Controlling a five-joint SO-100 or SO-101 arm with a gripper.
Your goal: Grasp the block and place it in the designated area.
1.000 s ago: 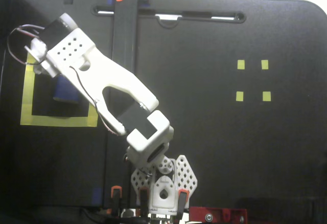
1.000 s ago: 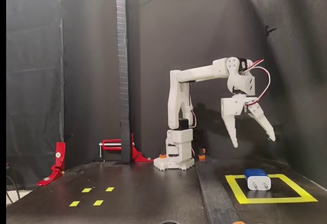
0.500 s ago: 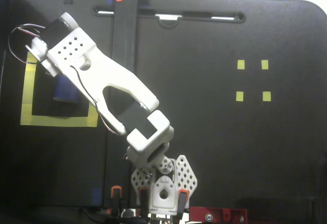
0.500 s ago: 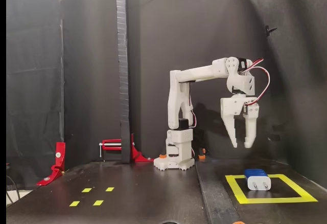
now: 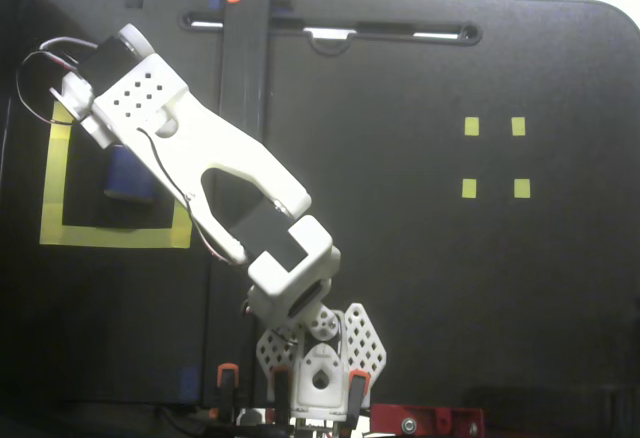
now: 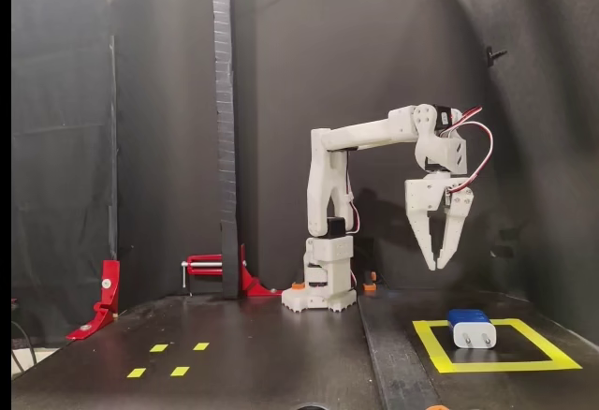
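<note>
Inside the designated area, your block lies on the bench, at about five o'clock below the pincer, which hangs empty above it, fingertips nearly together.

Hidden and cropped parts, both fixed views

In the top-down fixed view the white arm covers the right part of the block, the upper right of the designated area and the gripper itself, so nothing of its fingers shows there. The block's prongs cannot be made out in the top-down view. In the side fixed view the block's near end looks pale and blurred. The red clamp is cut by the bottom edge of the top-down view.
</note>
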